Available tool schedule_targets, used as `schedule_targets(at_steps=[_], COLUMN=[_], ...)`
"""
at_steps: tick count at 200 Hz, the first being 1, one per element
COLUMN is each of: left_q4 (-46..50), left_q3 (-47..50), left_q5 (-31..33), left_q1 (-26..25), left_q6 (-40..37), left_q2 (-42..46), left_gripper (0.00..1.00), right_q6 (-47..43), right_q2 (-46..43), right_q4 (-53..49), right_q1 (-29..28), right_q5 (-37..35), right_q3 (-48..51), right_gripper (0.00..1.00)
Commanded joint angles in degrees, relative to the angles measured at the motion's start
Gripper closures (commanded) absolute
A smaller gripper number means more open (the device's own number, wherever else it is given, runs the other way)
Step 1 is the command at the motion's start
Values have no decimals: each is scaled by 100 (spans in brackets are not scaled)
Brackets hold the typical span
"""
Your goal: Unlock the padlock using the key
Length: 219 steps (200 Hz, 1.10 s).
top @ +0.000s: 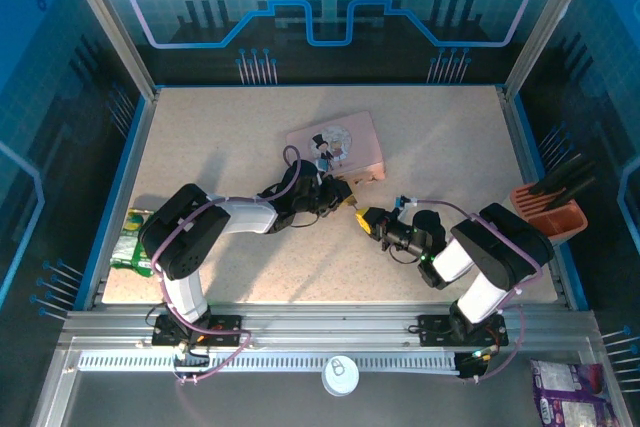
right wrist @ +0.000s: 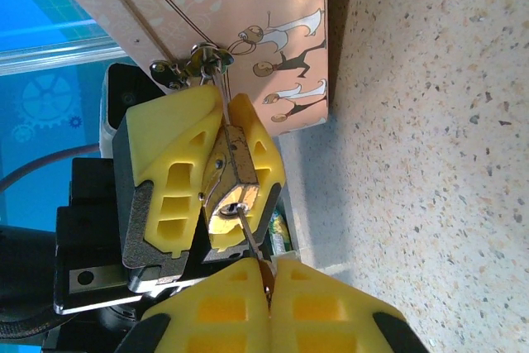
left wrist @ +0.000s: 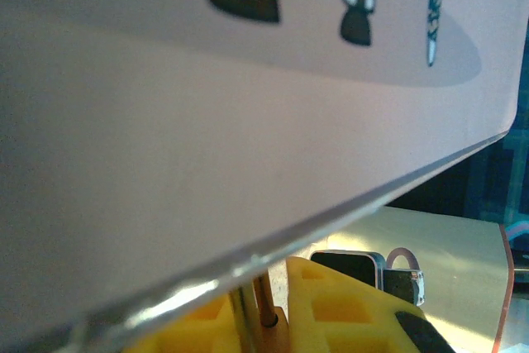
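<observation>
Yellow padded fingers (right wrist: 331,303) of the right gripper (right wrist: 269,266) are clenched on the thin dark grey metal key (right wrist: 248,227), whose shaft runs into the keyhole of the small brass-gold padlock (right wrist: 233,173). The left gripper (right wrist: 223,117) grasps the padlock's body from both sides. The padlock hangs at the silver clasp (right wrist: 186,64) of the pink rectangular tin with cartoon figures (right wrist: 281,22), which lies near the centre of the speckled beige table (right wrist: 430,163); both arms meet at the tin's near edge.
</observation>
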State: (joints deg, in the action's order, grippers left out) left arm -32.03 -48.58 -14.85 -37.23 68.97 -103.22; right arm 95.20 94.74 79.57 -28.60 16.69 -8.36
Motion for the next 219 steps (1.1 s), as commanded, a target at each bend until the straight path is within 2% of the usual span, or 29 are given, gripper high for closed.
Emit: schedule_targets(at_steps=[1, 219], left_q4=[-623, -770], left_q3=[41, 58], left_q5=[-389, -287], left_q1=[-48, -208], left_q6=[276, 325], left_q2=[356, 354], left_gripper=[92, 92], right_q6=[67, 343], right_q2=[-61, -128], right_q4=[199, 202], right_q1=[-56, -100], right_q5=[-136, -276], right_q3=[-60, -85], right_gripper=[100, 100])
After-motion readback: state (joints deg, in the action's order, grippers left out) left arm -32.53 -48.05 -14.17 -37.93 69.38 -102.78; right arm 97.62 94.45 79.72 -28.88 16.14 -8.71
